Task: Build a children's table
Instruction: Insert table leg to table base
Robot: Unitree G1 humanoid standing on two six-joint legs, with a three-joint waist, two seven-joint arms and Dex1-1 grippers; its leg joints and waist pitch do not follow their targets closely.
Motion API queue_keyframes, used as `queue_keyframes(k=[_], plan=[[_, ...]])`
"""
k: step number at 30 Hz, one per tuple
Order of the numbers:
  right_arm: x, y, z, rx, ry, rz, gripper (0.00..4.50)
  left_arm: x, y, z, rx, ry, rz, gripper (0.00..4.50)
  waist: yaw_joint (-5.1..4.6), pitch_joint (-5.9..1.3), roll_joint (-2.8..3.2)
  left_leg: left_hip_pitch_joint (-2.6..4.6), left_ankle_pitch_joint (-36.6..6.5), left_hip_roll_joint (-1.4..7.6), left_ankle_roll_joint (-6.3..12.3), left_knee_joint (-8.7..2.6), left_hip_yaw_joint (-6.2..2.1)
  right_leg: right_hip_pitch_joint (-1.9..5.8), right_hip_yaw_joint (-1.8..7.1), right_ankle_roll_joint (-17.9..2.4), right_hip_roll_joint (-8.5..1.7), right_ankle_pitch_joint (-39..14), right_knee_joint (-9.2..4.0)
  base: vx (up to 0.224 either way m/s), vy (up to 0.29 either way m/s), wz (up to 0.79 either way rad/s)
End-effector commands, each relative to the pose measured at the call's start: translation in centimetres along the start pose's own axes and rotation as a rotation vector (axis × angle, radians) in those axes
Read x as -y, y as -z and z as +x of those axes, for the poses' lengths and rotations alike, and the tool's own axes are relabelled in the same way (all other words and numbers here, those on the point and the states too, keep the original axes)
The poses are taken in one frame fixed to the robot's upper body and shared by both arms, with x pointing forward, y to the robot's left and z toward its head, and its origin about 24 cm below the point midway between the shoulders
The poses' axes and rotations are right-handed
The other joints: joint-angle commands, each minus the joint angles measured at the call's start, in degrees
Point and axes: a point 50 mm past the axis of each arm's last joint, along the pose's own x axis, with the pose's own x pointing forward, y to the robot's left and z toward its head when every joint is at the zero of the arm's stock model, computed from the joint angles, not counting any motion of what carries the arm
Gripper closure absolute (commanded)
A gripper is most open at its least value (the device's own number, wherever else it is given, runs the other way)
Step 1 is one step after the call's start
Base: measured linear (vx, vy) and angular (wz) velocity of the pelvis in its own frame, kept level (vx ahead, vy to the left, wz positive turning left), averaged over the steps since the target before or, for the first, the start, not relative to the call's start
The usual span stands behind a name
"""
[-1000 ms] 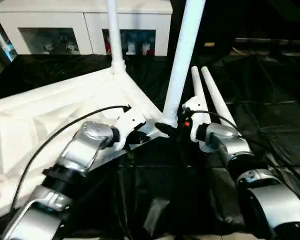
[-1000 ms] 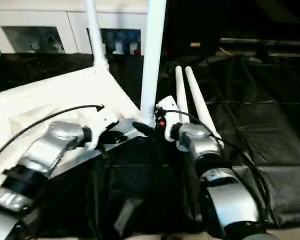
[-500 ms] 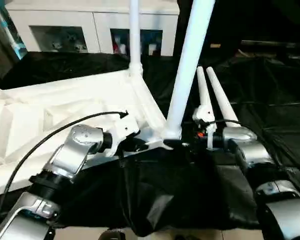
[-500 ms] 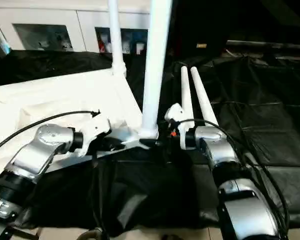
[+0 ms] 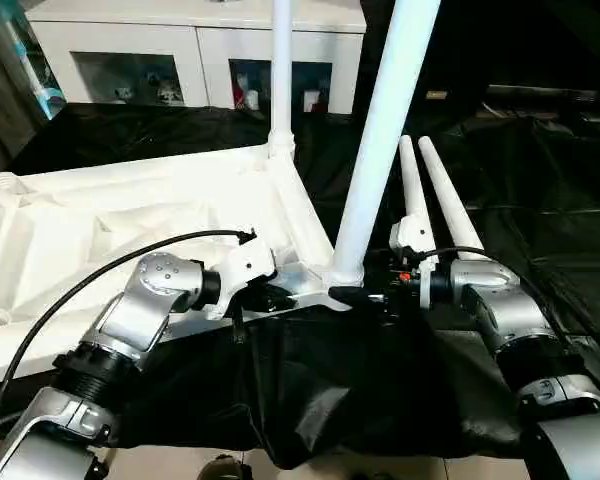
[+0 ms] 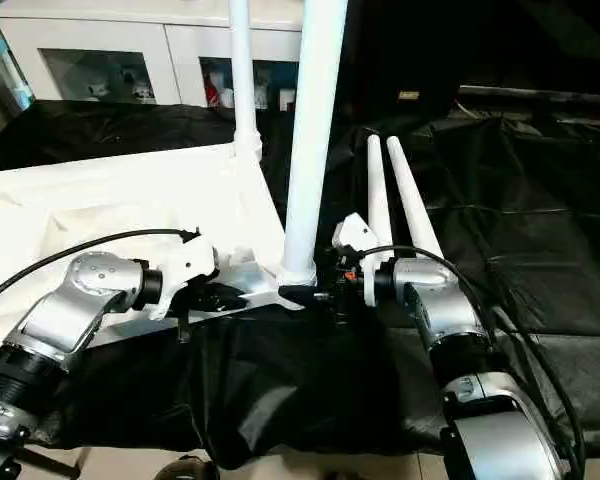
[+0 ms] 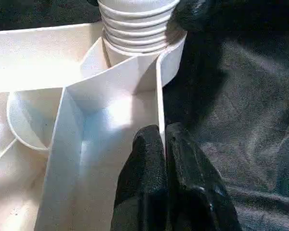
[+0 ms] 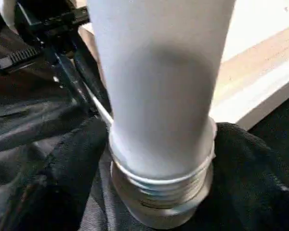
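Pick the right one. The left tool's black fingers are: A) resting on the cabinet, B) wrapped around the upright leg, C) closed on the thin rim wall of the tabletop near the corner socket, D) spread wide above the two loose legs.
C: in the left wrist view the left tool has its fingers pinched together on the tabletop rim wall, just short of the socket holding the upright leg.

Black sheeting (image 5: 540,200), white glass-fronted cabinets (image 5: 195,50) behind, perhaps figurines inside.

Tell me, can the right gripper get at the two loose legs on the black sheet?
Probably yes. The loose legs lie just beyond the right gripper, with bare black sheet around them; it would first have to leave the upright leg.
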Motion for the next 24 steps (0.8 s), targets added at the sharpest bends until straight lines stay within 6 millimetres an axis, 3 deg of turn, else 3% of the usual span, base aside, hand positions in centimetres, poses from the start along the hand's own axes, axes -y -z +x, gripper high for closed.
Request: queue_keyframes(k=[1, 6, 16, 19, 22, 24], plan=[[-0.1, 0.0, 0.2, -0.012, 0.002, -0.013, 0.94, -0.1, -1.2, 0.0, 0.045, 0.012, 0.062, 4.5, -0.13, -5.57, 0.0, 1.43, -11.0, 1.59, 2.58, -3.82, -0.75, 3.8, 2.78, -12.4, -2.44, -12.5, -3.69, 0.0, 0.0, 0.0], [-0.2, 0.0, 0.5, -0.005, 0.004, -0.012, 1.51, 0.0, -1.1, 0.1, 0.043, 0.012, 0.063, 4.5, -0.13, -5.58, 0.06, 1.47, -11.3, 1.6, 2.55, -3.78, -0.74, 3.79, 2.8, -12.5, -2.45, -12.6, -3.66, 0.0, 0.0, 0.0], [-0.6, 0.8, 0.8, -0.019, -0.003, 0.006, 1.73, -0.2, -1.0, 0.2, 0.041, -0.015, 0.052, 4.5, -0.1, -5.62, -0.14, 1.35, -10.5, 1.53, 2.74, -3.63, -0.74, 3.88, 2.82, -12.1, -2.47, -12.6, -3.56, 0.0, 0.0, 0.0], [-0.4, 1.2, 1.1, 0.037, 0.068, 0.093, 1.73, -0.9, -1.0, 0.7, 0.047, -0.096, -0.001, 4.5, -0.17, -5.57, -0.13, 1.45, -11.1, 1.54, 2.63, -3.66, -0.69, 3.77, 2.86, -12.1, -2.47, -13.3, -3.73, 0.0, 0.0, 0.0], [-0.2, 1.8, 1.4, 0.056, 0.142, 0.16, 1.73, -1.7, -1.2, 1.3, 0.051, -0.172, -0.053, 4.5, -0.19, -5.54, -0.24, 1.62, -11.9, 1.45, 2.01, -3.7, -0.73, 3.71, 2.81, -11.7, -2.47, -15.0, -3.98, 0.0, 0.0, 0.0], [-0.3, 2.6, 2.0, 0.035, 0.21, 0.184, 1.74, -2.3, -1.4, 2.1, 0.05, -0.247, -0.093, 4.5, -0.27, -5.36, -0.16, 1.82, -14.2, 1.46, 1.01, -3.91, -0.94, 3.67, 2.76, -10.3, -2.65, -18.9, -4.55, 0.0, 0.0, 0.0]])
